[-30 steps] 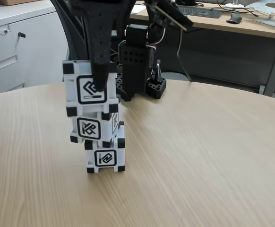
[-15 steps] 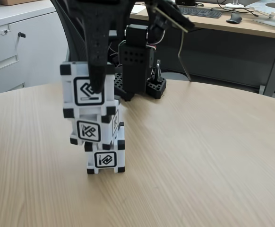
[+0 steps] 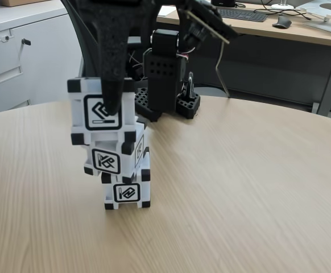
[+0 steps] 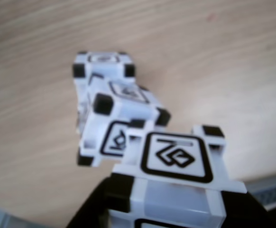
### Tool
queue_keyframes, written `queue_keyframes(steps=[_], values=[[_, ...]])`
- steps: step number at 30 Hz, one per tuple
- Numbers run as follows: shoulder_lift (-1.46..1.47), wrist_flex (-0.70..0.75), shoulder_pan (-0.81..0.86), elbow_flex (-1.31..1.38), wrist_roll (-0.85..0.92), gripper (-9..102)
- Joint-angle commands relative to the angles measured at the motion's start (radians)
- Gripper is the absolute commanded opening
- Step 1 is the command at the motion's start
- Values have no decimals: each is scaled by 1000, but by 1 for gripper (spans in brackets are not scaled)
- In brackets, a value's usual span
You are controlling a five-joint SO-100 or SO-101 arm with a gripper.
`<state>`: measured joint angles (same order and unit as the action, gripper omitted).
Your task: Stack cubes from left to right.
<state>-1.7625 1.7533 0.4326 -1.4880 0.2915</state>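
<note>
Three cubes are seen piled on the wooden surface [image 3: 239, 187] in the fixed view. The bottom cube [image 3: 126, 192] rests flat on the surface. The middle cube [image 3: 111, 160] sits on it, offset to the left in that view and slightly turned, so the column is not in line. The top cube [image 3: 100, 114] is offset further to the left; whether its underside touches the middle cube cannot be told.

The claw [image 3: 112, 102] is pinched on the top cube from above, one black finger [image 3: 110, 68] lying across the cube's front face and partly covering its symbol.

In the wrist view the top cube [image 4: 176, 171] is seen nearest the camera, gripped between dark claw parts at the lower edge, with the middle cube [image 4: 114, 123] and bottom cube [image 4: 102, 64] staggered beyond it.

The arm's black base [image 3: 165, 79] stands behind the pile. A desk with a keyboard [image 3: 239, 13] is seen in the background.
</note>
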Motion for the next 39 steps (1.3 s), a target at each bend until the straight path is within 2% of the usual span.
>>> queue_keyframes(steps=[1,21,28,39], values=[[0,-26,-6,3,-18,0],[-2,-21,-8,-8,-29,0],[-91,97,-8,-15,25,0],[-123,106,-6,-17,64,0]])
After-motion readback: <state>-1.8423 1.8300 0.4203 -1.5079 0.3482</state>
